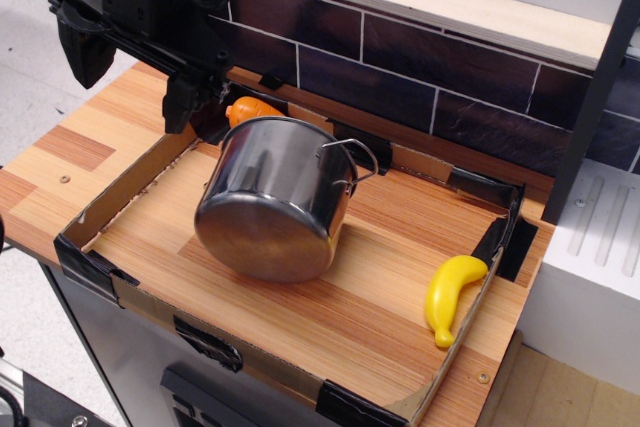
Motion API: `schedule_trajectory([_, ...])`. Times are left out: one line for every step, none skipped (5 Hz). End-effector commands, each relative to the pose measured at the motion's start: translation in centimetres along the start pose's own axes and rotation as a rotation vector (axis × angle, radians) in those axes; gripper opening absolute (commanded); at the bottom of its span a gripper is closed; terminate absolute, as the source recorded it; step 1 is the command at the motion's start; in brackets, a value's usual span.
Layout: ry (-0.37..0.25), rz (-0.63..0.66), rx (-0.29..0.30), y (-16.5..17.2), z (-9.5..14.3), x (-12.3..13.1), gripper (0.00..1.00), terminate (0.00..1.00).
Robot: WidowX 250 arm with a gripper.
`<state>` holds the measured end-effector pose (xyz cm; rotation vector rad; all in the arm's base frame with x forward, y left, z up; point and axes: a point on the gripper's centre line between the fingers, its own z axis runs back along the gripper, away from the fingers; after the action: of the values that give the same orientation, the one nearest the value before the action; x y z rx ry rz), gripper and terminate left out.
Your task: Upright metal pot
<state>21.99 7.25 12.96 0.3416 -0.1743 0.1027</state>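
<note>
Shiny stainless-steel metal pot (275,202), cylindrical, tilted, base showing, wire loop handle; on wood-grain counter (350,297). Yellow toy banana (448,297) well apart. Black tool (185,97) above; grip state unclear.

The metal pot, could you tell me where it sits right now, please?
The metal pot sits tilted, bottom toward the camera, left of centre in the cardboard tray, with the orange object behind it.
</note>
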Motion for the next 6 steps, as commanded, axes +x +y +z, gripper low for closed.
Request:
schedule_trajectory([0.0, 0.0, 0.0, 0.0, 0.0, 0.0, 1.0, 0.0])
schedule_trajectory([-0.085, -0.199, -0.066, -0.7, 2.2, 0.3, 1.0, 0.0])
schedule_trajectory([-0.07, -0.472, -0.079, -2.7, 3.6, 0.8, 1.0, 0.0])
schedule_trajectory([0.004, -0.739, -0.195, -4.9, 3.8, 1.8, 1.0, 0.0])
schedule_trajectory([0.016, -0.99, -0.311, -7.2, 3.7, 2.7, 1.0, 0.0])
schedule_trajectory([-0.015, -1.206, -0.432, -8.7, 3.4, 3.2, 1.0, 0.0])
